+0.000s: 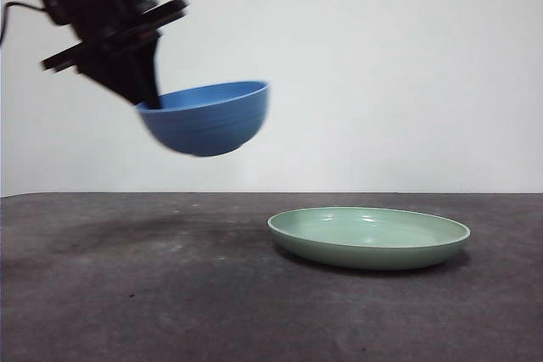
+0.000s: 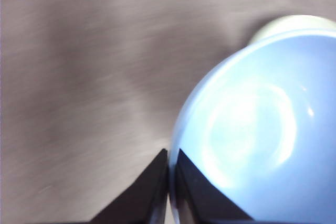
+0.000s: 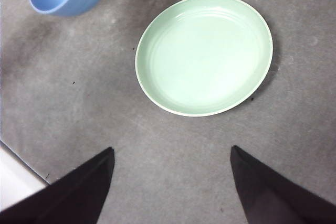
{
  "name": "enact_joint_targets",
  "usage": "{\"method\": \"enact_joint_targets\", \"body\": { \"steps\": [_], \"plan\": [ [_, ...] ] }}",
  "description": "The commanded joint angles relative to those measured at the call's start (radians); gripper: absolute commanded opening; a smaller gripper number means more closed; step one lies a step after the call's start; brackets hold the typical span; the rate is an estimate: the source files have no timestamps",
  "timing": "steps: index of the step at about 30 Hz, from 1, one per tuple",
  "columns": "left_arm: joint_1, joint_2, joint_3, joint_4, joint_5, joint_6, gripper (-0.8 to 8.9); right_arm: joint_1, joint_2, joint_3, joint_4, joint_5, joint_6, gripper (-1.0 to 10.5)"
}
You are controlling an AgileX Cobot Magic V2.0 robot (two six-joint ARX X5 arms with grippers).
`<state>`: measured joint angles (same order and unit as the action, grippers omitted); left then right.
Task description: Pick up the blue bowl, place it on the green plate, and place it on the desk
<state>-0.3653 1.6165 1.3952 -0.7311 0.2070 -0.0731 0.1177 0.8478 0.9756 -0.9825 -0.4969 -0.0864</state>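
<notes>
Left gripper (image 2: 169, 192) is pinched on the rim of the blue bowl (image 1: 208, 118), holding it tilted in the air, off to one side of the green plate (image 1: 369, 236) lying flat on the desk (image 1: 127, 294). Right gripper (image 3: 172, 182) hangs wide apart above the desk.

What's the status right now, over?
Left gripper shut on blue bowl rim, bowl airborne, tilted, short of green plate. Right gripper open, waiting above desk. Plate empty, nothing in the way.
</notes>
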Motion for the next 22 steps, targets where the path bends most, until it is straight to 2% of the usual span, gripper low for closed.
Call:
{"method": "enact_joint_targets", "body": {
  "steps": [1, 8, 12, 22],
  "plan": [
    [-0.062, 0.027, 0.053, 0.021, 0.003, -0.019, 0.15, 0.005, 0.006, 0.02, 0.009, 0.0, 0.024, 3.5],
    [-0.173, 0.137, 0.178, 0.027, 0.002, -0.045, 0.15, 0.004, -0.01, 0.02, 0.004, 0.003, 0.042, 3.5],
    [-0.22, 0.245, 0.272, 0.008, 0.002, -0.049, 0.15, 0.004, -0.049, 0.021, -0.006, 0.045, 0.053, 3.5],
    [-0.297, 0.528, 0.545, -0.119, -0.017, -0.041, 0.15, 0.004, -0.137, 0.021, -0.075, 0.061, 0.061, 3.5]
  ]
}}
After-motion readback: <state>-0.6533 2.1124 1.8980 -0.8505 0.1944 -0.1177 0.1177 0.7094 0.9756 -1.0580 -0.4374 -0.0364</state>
